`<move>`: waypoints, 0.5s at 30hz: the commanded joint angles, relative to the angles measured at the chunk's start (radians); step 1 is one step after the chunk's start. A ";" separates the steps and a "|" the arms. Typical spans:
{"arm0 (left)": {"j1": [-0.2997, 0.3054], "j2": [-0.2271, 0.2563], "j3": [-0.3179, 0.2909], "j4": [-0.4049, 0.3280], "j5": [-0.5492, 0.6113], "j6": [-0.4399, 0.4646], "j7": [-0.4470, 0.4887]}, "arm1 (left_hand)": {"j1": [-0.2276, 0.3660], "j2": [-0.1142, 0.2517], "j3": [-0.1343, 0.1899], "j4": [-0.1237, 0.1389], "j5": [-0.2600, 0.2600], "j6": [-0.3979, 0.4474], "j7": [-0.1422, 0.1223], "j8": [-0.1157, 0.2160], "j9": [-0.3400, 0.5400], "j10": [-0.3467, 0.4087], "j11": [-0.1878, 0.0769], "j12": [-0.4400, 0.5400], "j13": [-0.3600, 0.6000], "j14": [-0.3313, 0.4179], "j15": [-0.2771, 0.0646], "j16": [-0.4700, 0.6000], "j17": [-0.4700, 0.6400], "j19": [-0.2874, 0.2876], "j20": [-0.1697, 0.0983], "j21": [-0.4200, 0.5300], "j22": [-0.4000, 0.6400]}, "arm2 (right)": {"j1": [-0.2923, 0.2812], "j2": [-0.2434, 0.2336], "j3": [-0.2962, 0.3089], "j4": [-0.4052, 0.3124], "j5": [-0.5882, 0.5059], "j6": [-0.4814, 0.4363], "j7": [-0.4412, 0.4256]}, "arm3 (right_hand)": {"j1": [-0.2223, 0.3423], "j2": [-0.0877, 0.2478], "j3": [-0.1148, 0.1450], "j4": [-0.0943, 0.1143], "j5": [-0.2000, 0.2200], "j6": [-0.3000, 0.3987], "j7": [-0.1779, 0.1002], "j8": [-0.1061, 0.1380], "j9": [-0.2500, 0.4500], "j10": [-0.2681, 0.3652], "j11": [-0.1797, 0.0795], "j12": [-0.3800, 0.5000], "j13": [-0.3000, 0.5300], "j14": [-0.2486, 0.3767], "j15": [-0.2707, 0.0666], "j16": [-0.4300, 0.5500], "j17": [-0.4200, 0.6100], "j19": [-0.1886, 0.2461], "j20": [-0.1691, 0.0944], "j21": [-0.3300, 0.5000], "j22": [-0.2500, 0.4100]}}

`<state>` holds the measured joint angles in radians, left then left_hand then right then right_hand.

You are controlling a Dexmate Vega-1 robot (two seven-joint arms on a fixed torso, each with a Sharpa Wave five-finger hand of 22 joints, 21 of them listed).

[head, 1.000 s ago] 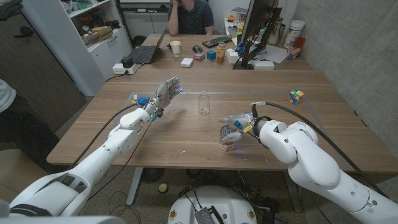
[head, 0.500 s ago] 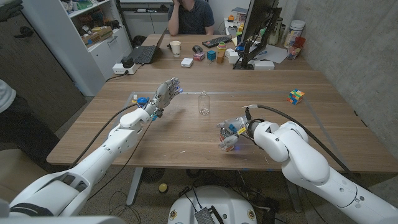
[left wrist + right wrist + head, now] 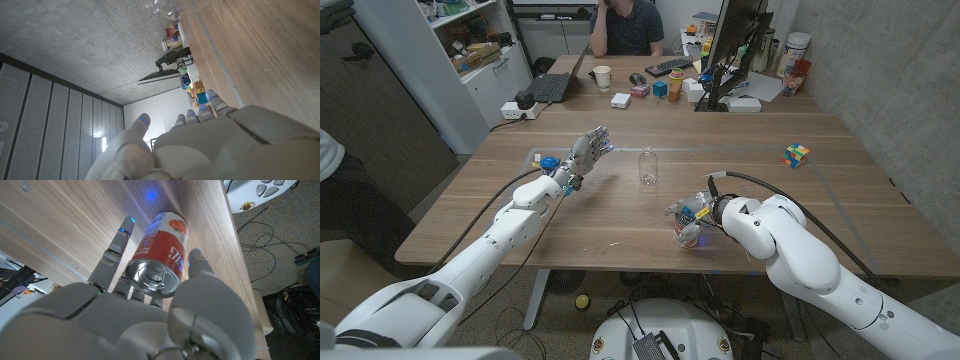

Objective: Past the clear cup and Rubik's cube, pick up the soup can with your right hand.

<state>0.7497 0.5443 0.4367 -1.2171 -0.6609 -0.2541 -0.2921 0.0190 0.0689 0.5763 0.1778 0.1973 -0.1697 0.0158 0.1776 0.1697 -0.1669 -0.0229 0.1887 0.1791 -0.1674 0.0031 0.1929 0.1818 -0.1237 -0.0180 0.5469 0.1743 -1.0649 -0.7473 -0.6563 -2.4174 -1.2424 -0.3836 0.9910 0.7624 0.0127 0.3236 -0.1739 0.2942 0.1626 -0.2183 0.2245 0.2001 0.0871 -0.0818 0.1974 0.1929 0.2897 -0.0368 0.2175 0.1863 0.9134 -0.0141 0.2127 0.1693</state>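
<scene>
The soup can (image 3: 159, 255) sits near the table's front edge at about five o'clock from the clear cup (image 3: 647, 166), with the Rubik's cube (image 3: 796, 154) well apart at the cup's three o'clock. The right hand (image 3: 692, 220) has its fingers (image 3: 114, 250) and thumb either side of the can's labelled wall — whether they squeeze it yet I cannot tell. A full steel can should feel heavy and stiff, its paper label fairly grippy; I would clamp around mid-height, clear of the ribbed rim. The left hand (image 3: 585, 152) hovers empty, fingers loosely spread — well apart from the work.
</scene>
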 commanded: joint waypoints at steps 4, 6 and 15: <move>0.021 0.011 -0.007 -0.028 -0.002 0.005 0.016 | -0.004 0.095 -0.005 -0.001 0.007 -0.059 0.001 0.004 0.004 -0.058 0.002 0.003 0.002 -0.053 0.001 0.006 0.002 0.008 0.001 -0.004 0.003 | 0.040 0.041 -0.024 0.039 -0.009 -0.010 0.122 | 0.265 0.108 0.009 0.011 -0.018 0.261 0.017 0.065 0.020 0.141 -0.013 0.053 0.018 0.223 -0.157 0.097 0.051 0.129 -0.145 0.030 0.011; 0.021 0.011 -0.007 -0.028 -0.003 0.005 0.016 | -0.004 0.095 -0.005 0.000 0.007 -0.059 0.001 0.004 0.004 -0.057 0.002 0.003 0.002 -0.053 0.000 0.006 0.002 0.007 0.002 -0.004 0.003 | 0.042 0.041 -0.021 0.042 0.006 -0.012 0.125 | 0.322 0.140 0.007 0.014 -0.029 0.347 0.077 0.092 0.027 0.197 0.017 0.076 0.030 0.312 -0.179 0.147 0.094 0.152 -0.168 0.039 0.015; 0.017 0.008 -0.005 -0.021 -0.002 0.005 0.014 | -0.005 0.095 -0.006 0.000 0.007 -0.059 0.002 0.003 0.004 -0.058 0.002 0.003 0.002 -0.053 0.000 0.006 0.002 0.009 0.001 -0.006 0.004 | 0.042 0.027 -0.006 0.049 0.078 -0.025 0.071 | 0.517 0.159 -0.024 0.023 -0.075 0.576 0.220 0.129 0.049 0.408 0.101 0.262 0.126 0.536 -0.189 0.276 0.305 0.190 -0.197 0.086 0.034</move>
<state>0.7659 0.5529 0.4316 -1.2390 -0.6620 -0.2497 -0.2789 0.0190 0.0689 0.5763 0.1778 0.1973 -0.1697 0.0158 0.1776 0.1697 -0.1669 -0.0229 0.1887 0.1790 -0.1674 0.0031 0.1929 0.1818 -0.1197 -0.0140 0.5429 0.1743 -1.0308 -0.7175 -0.6688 -2.3836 -1.2292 -0.3921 1.0774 1.0270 -0.0441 0.3119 -0.1511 0.2264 0.6577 -0.0629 0.3450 0.2398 0.4515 0.0037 0.4143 0.2937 0.6855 0.0156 0.4414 0.3632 1.0773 -0.1728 0.2855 0.1977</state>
